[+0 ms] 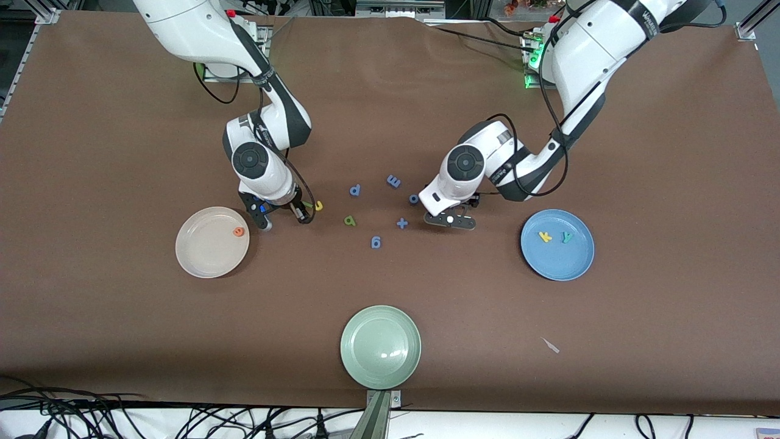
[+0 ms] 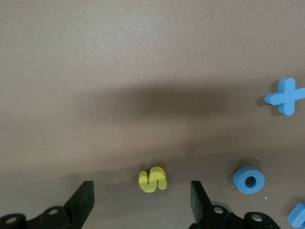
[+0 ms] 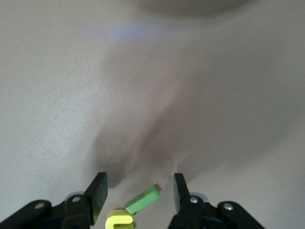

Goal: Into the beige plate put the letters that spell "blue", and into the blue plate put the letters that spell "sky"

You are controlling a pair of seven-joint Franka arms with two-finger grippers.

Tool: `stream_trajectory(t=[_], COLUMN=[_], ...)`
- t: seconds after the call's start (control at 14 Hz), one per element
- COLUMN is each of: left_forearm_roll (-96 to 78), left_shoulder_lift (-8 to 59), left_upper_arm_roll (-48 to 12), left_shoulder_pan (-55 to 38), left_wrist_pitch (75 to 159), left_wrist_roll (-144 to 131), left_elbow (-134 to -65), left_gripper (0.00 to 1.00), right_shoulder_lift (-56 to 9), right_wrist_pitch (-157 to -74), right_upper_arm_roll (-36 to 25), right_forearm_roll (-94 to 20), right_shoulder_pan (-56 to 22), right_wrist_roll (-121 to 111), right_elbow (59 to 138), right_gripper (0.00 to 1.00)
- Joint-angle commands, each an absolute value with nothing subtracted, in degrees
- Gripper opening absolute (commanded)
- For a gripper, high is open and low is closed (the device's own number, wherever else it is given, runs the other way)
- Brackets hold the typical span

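Nearest to the front camera, a pale green plate (image 1: pixel 380 347) lies on the brown bench (image 1: pixel 122 317), well apart from both pincers, and a small white scrap (image 1: pixel 550 345) lies toward the left arm's end. Farther from the camera, the beige plate (image 1: pixel 212 242) lies just beside the right pincer (image 1: pixel 281 214), toward the right arm's end, and the orange e (image 1: pixel 239 231) rests in it near the rim. The blue plate (image 1: pixel 557 244) lies near the left pincer (image 1: pixel 451 221), toward the left arm's end, and it holds the yellow k (image 1: pixel 545 236) and the teal-green y (image 1: pixel 567 237), side by side. The left pincer hangs low over the bench with its fingers (image 2: pixel 84 199) spread wide, and the yellow s (image 2: pixel 152 179) lies flat on the bench between them, touching neither. Around this pincer are periwinkle-blue pieces: a plus sign (image 1: pixel 401 224), a ring (image 1: pixel 414 199), a 6 (image 1: pixel 376 242), and farther off an E (image 1: pixel 393 181) and a d (image 1: pixel 355 190). The green a (image 1: pixel 350 221) lies between the two pincers. The right pincer is also low over the bench, its fingers (image 3: pixel 97 193) spread. The thin green l (image 3: pixel 142 200) lies tilted between them, and the yellow u (image 3: pixel 119 220) is just beside the l, close under the pincer.
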State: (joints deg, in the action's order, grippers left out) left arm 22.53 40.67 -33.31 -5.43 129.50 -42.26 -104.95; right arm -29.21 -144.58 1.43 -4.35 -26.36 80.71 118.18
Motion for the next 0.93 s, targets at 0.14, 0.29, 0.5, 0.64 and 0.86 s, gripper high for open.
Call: stream_trajectory(t=[0.14, 0.29, 0.5, 0.64, 0.86], left_forearm_roll=[24.6, 24.6, 26.1, 26.2, 26.2], left_shoulder_lift=[42.0, 42.6, 43.4, 43.0, 40.7], left_upper_arm_roll=[-33.0, -33.0, -32.9, -33.0, -33.1], left_shoulder_pan=[-6.2, -6.2, -6.2, -6.1, -4.4], left_wrist_pitch=[130.1, 131.1, 131.4, 131.1, 129.2], left_wrist_roll=[-45.1, -45.1, -45.3, -46.2, -45.5], left_elbow=[-103.8, -104.0, -104.0, -103.9, -103.4], left_gripper=[0.59, 0.59, 0.40, 0.04, 0.00], right_shoulder_lift=[-30.1, -30.1, -30.1, -30.1, -29.7], right_wrist_pitch=[-144.1, -144.1, -144.1, -144.1, -144.1], right_upper_arm_roll=[1.6, 1.6, 1.6, 1.5, 1.3], right_forearm_roll=[-5.2, -5.2, -5.2, -4.8, -4.8], right_shoulder_pan=[-28.6, -28.9, -28.8, -28.8, -28.6], right_wrist_roll=[84.5, 84.5, 83.6, 82.7, 80.1], right_elbow=[117.6, 117.7, 117.7, 117.6, 117.4], right_gripper=[0.65, 0.60, 0.25, 0.03, 0.00])
